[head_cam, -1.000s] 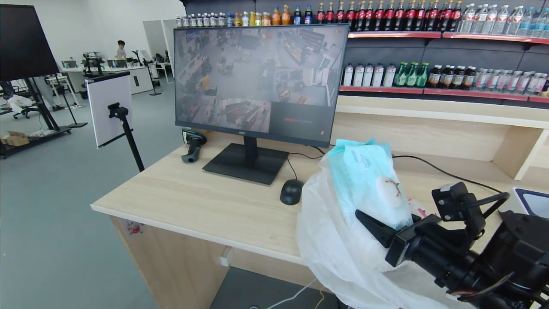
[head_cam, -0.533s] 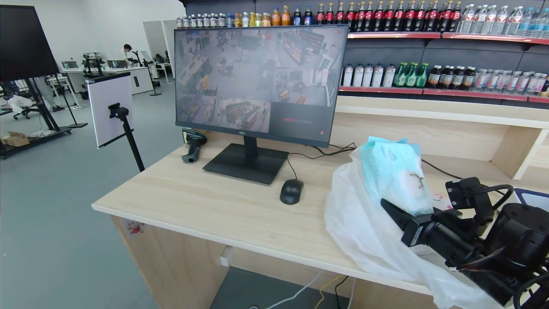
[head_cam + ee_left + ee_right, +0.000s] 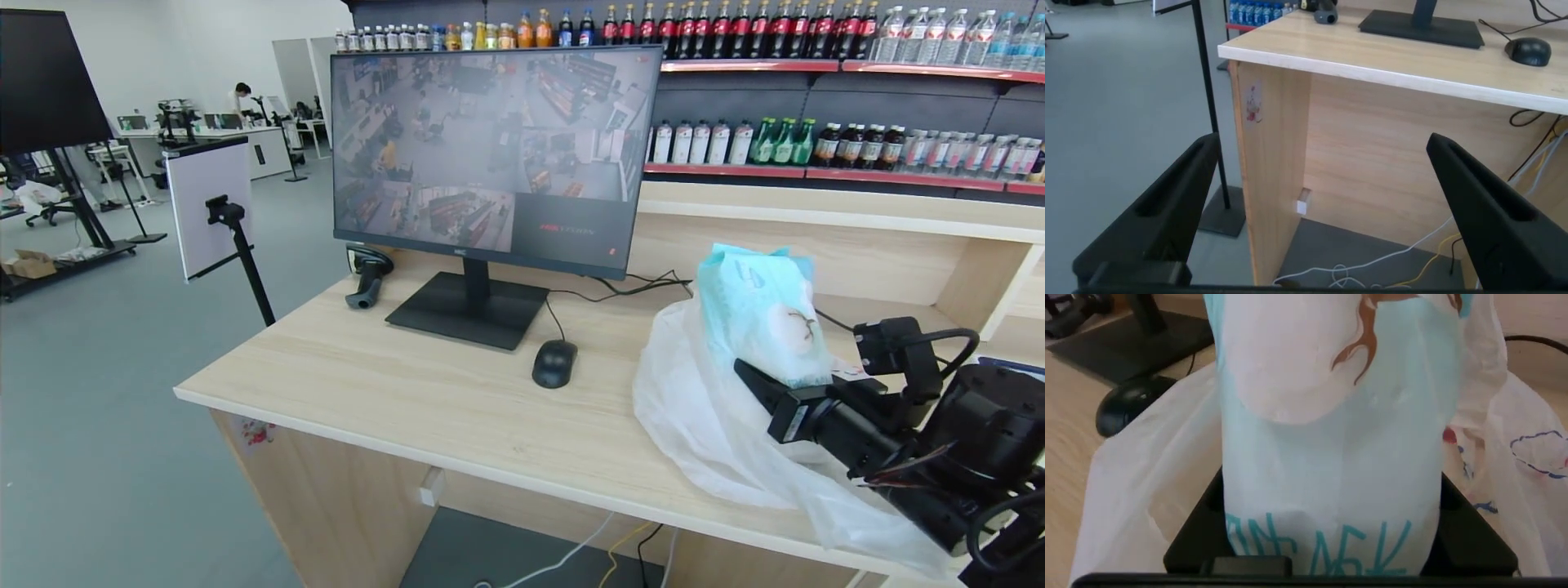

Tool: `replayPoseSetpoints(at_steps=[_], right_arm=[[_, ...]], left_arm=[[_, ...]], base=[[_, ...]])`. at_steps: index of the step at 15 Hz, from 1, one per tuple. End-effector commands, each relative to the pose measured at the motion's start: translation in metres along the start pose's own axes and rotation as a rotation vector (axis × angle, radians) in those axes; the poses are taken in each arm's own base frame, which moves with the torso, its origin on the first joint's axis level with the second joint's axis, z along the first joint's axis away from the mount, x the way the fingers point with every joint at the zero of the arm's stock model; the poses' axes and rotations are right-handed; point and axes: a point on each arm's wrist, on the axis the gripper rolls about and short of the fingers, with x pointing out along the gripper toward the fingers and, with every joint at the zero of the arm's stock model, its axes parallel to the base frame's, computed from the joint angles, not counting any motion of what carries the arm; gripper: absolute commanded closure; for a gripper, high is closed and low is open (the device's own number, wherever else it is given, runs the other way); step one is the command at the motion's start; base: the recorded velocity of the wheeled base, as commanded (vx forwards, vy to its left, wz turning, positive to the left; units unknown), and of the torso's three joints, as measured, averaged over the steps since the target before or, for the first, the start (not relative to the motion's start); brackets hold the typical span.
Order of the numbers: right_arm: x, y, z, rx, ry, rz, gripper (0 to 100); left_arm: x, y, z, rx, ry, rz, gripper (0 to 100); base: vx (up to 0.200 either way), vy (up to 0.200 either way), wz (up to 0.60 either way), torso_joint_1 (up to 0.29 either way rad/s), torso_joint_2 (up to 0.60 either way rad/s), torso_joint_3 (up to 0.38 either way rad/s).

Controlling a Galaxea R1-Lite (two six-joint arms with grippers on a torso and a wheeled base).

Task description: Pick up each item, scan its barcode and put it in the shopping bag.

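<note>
A light blue and white soft pack [image 3: 761, 312] stands upright in my right gripper [image 3: 785, 374], which is shut on its lower end. The white plastic shopping bag [image 3: 709, 420] lies crumpled on the right part of the wooden counter [image 3: 392, 384], with its folds rising around the pack. In the right wrist view the pack [image 3: 1327, 449] sits between the black fingers [image 3: 1196, 535], with the bag [image 3: 1139, 486] behind and beside it. A black handheld barcode scanner [image 3: 368, 274] stands at the counter's far left. My left gripper [image 3: 1323, 220] hangs open below counter height, facing the counter's side panel.
A large monitor [image 3: 490, 155] on a flat stand occupies the counter's middle, and a black mouse [image 3: 554, 363] with its cable lies in front of it. Cables run behind the bag. Drink shelves [image 3: 824, 131] line the back wall. A tripod with a white board [image 3: 208, 204] stands left of the counter.
My right gripper has carried the pack to the right and slightly farther back, and the shopping bag has shifted right along with it. The left arm is unchanged.
</note>
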Motion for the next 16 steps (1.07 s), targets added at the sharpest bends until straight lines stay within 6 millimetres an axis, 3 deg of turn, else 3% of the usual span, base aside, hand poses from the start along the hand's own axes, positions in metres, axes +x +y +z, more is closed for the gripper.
replayPoseSetpoints(at_steps=[1,4,7,10,16], right_arm=[[0.008,0.004,0.024,0.03,-0.125,-0.021,100],[0.014,0.013,0.041,0.045,-0.202,0.02,100],[-0.005,0.021,0.022,0.174,-0.109,0.015,100],[0.007,0.022,0.012,0.318,-0.075,-0.029,100],[0.021,0.021,-0.03,0.329,0.044,-0.185,100]], left_arm=[[0.0,0.0,0.0,0.0,-0.001,-0.001,0],[0.0,0.0,0.0,0.0,0.0,-0.001,0],[0.0,0.0,0.0,0.001,-0.001,-0.001,0],[0.0,0.0,0.0,0.0,-0.001,-0.001,0],[0.0,0.0,0.0,0.005,-0.003,-0.001,0]], base=[[0.0,0.0,0.0,0.0,0.0,0.0],[0.0,0.0,0.0,0.0,0.0,0.0],[0.0,0.0,0.0,0.0,0.0,0.0],[0.0,0.0,0.0,0.0,0.0,0.0],[0.0,0.0,0.0,0.0,0.0,0.0]])
